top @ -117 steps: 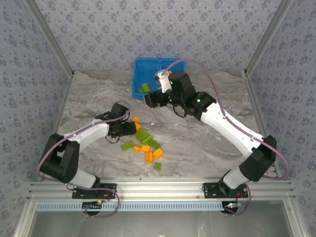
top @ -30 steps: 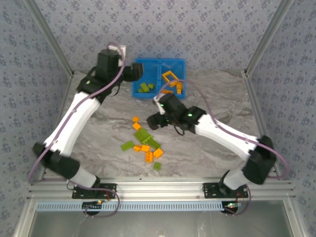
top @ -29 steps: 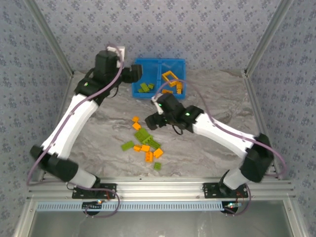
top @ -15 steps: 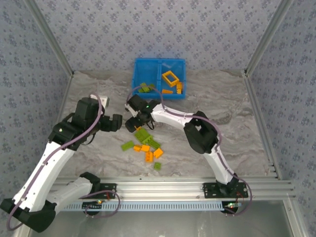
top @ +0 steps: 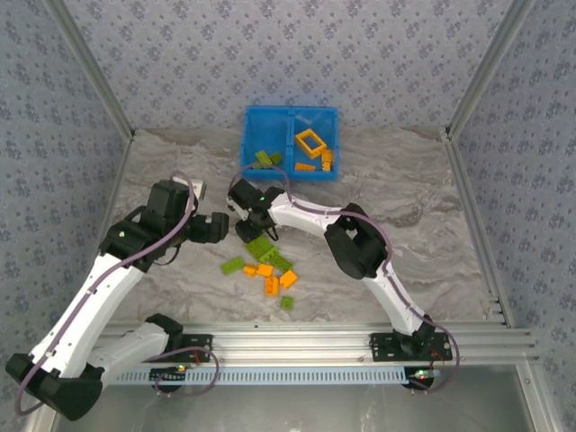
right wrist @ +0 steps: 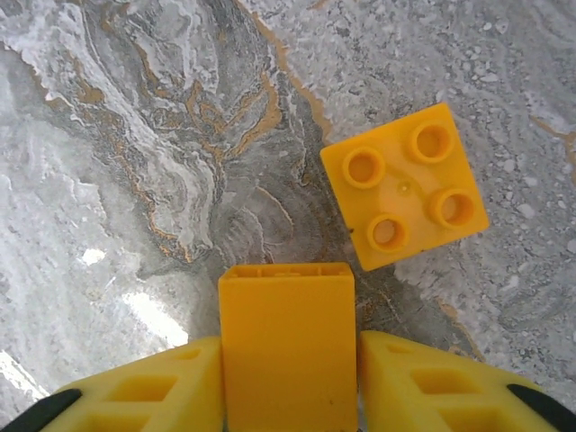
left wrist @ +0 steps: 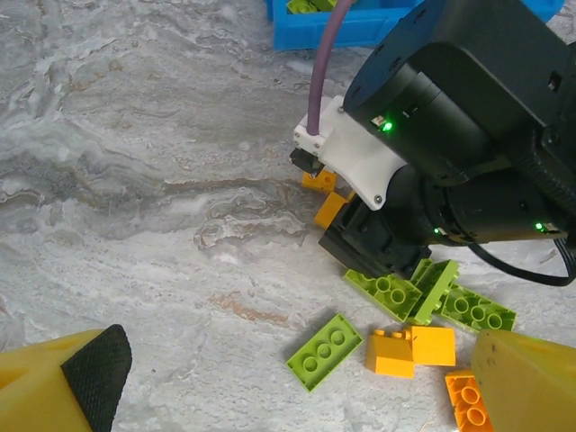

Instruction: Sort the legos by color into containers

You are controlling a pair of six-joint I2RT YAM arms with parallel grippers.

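At the lego pile's (top: 267,263) edge we see the right gripper (right wrist: 288,396) pinching an orange brick (right wrist: 286,333), left gripper (top: 216,228) wide; a shallow hold may slip.

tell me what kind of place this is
Likely a robot test cell rather than a home: patterned screen walls box in a marbled table, with a left arm and right arm bolted to an aluminium rail at its near edge.
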